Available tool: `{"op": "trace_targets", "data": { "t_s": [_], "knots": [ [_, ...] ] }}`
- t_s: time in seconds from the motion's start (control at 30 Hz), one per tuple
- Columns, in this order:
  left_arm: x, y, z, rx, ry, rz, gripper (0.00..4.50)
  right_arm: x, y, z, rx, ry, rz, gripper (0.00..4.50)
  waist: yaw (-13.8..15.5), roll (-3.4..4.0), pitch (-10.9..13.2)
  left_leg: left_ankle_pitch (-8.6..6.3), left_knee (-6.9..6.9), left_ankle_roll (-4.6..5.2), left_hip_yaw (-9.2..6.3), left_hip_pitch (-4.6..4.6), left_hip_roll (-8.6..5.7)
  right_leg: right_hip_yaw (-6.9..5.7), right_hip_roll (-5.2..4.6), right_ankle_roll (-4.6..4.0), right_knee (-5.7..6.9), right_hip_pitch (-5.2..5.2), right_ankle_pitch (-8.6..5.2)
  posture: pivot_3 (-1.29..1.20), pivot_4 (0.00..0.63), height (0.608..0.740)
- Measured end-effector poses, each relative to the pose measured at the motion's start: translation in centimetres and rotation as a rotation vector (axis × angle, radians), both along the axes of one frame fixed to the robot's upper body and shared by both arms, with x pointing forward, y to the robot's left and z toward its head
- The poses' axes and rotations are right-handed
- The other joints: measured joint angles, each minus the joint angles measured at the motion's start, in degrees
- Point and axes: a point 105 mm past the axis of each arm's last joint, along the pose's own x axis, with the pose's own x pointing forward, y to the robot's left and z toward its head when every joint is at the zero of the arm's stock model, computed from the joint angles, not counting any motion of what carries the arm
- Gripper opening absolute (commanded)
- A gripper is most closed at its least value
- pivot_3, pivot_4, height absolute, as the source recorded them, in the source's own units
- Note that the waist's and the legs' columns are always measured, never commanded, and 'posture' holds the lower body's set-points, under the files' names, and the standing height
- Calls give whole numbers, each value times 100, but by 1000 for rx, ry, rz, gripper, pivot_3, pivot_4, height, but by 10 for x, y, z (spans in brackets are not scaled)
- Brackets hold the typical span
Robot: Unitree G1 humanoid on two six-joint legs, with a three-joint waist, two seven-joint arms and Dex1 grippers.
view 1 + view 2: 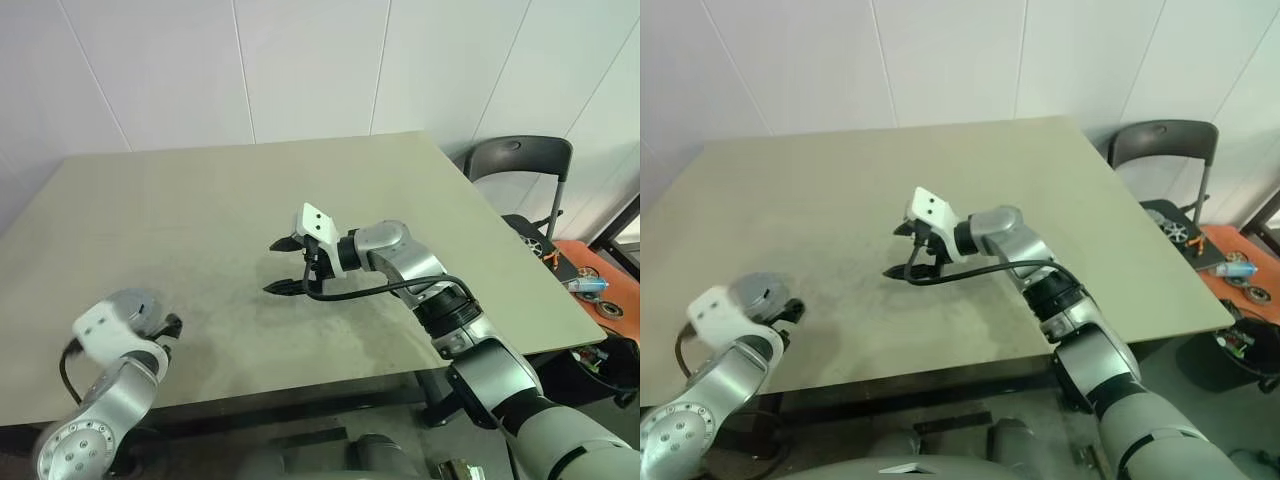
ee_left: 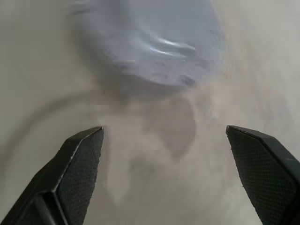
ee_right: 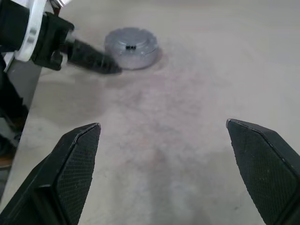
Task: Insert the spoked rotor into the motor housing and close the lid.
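Observation:
The motor housing (image 3: pixel 132 58) lies as a closed round silvery casing near the table's front left corner, with the lid (image 3: pixel 130 39) flat on top of it. The spoked rotor is hidden. My left gripper (image 2: pixel 164 154) is open and empty just short of the casing, which looks blurred ahead of its fingers (image 2: pixel 79 159). From the head, the casing (image 1: pixel 135 303) sits just behind the left gripper (image 1: pixel 168 328). My right gripper (image 1: pixel 274 266) hovers open and empty over the middle of the table, pointing left toward the casing.
The grey table (image 1: pixel 300 190) ends close in front of the casing. A black chair (image 1: pixel 520 160) stands off the table's right side. Beside it is an orange surface (image 1: pixel 585 262) with small parts on it.

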Motion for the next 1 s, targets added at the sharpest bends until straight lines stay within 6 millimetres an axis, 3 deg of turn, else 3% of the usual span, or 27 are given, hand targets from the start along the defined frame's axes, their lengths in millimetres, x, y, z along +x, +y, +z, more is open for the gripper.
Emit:
{"op": "trace_targets", "data": {
  "t_s": [0.03, 0.13, 0.33, 0.47, 0.77, 1.0],
  "knots": [
    [3, -4, 6, 121, 3, -141, 4460, 2, -6, -4, 1, 2, -13, 4500, -11, 9, 5, 0, 0, 0, 3, -1, 0, 1, 0, 0, -4, 0, 0, 0, 0, 740],
    [9, -14, 13, 240, -52, -317, 4460, 8, -27, -14, 2, 22, -68, 4500, -36, 43, 22, 0, -5, 0, 21, -5, -5, 16, -10, -1, -14, -4, 2, 0, 0, 740],
    [27, -21, 40, 226, -267, -524, 4460, 19, -65, -30, 13, 53, -164, 4500, -58, 55, 32, 0, -24, 1, 21, -11, 8, 16, 1, -13, -13, -27, 10, 0, 0, 740],
    [32, -12, 50, 162, -370, -560, 4460, 20, -70, -33, 18, 46, -172, 4500, -62, 54, 31, 0, -15, 2, 21, -10, 11, 17, 3, -10, -9, -25, 9, 0, 0, 740],
    [27, 19, 45, 156, -437, -658, 4460, 24, -76, -35, 30, 22, -192, 4500, -35, 51, 31, 0, -3, 2, 21, -9, 10, 17, 2, -3, -5, -15, 8, 0, 0, 740],
    [26, 19, 43, 179, -442, -676, 4460, 25, -75, -35, 34, 22, -200, 4500, -38, 51, 31, 0, -3, 2, 20, -5, 11, 18, 2, 7, 3, -16, 22, 0, 0, 740]
  ]
}}
